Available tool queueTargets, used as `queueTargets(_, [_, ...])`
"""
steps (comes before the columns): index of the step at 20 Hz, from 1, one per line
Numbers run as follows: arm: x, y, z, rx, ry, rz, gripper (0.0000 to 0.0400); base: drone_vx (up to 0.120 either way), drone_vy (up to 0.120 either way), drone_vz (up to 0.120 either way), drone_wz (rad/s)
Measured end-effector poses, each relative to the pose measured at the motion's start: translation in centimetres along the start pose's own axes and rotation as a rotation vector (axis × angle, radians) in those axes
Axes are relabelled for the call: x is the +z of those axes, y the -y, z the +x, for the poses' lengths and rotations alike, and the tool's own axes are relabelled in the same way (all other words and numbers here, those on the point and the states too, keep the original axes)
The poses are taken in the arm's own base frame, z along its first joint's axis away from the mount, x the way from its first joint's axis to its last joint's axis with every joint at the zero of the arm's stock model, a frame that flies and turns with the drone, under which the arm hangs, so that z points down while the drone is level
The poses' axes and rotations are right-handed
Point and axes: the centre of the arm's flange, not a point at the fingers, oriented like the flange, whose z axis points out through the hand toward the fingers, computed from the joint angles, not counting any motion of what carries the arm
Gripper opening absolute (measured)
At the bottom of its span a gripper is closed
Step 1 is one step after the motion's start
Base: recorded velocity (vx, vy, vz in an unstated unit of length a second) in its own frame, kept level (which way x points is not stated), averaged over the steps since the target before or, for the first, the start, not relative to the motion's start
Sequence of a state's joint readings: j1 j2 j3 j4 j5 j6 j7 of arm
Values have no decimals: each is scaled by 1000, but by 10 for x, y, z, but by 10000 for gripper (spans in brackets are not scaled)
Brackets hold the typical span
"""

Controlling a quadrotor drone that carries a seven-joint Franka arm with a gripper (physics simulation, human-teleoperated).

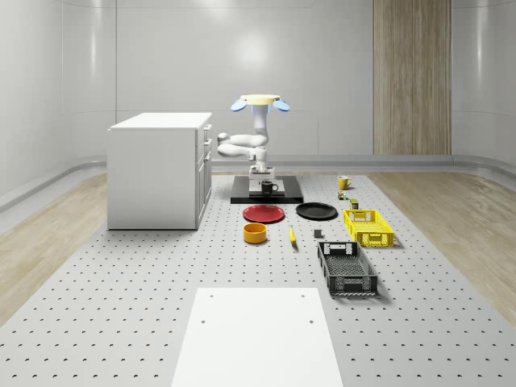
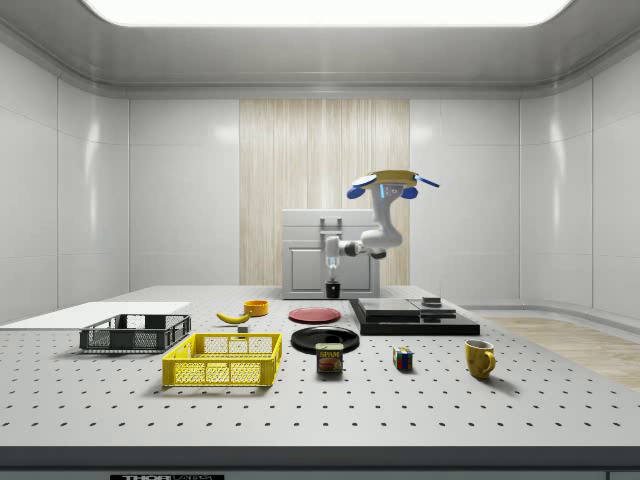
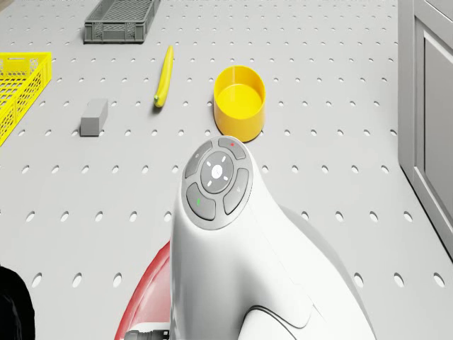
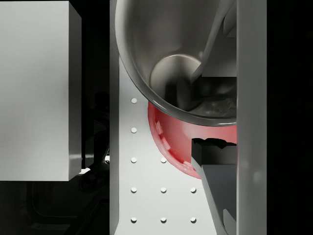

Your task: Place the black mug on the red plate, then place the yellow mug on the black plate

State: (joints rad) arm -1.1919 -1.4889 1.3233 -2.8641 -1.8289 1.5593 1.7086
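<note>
On the perforated table [image 1: 121,290], my drone [image 1: 260,101] hovers beyond the red plate [image 1: 264,214]. My gripper [image 4: 215,105] clamps the black mug [image 1: 268,187], lifted near the black platform [image 1: 242,193].

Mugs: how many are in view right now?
2. The black mug hangs in the end effector beside the black platform; the yellow mug stands beyond the yellow crate.

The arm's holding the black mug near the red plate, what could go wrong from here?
1. With the drone hovering, the gripper pinches the black mug by one rim wall only; it might tilt or slip.
2. The wrist view has the mug over the red plate's edge; released now, it might tip off the rim.
</note>
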Motion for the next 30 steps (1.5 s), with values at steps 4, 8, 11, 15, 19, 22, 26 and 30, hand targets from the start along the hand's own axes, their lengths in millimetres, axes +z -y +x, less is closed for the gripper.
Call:
queueTargets(4, [0,0,0,0,0,0,110,120,0,0,0])
queueTargets(8, [0,0,0,0,0,0,110,120,-100,0,0])
queueTargets(11, [0,0,0,0,0,0,110,120,-120,0,0])
queueTargets(15, [0,0,0,0,0,0,110,40,-20,0,0])
queueTargets(19, [0,0,0,0,0,0,110,0,0,-30,0])
queueTargets(22, [1,0,0,0,0,0,110,0,0,0,0])
queueTargets(26, [11,0,0,0,0,0,110,0,0,0,0])
queueTargets(30, [27,0,0,0,0,0,110,0,0,0,0])
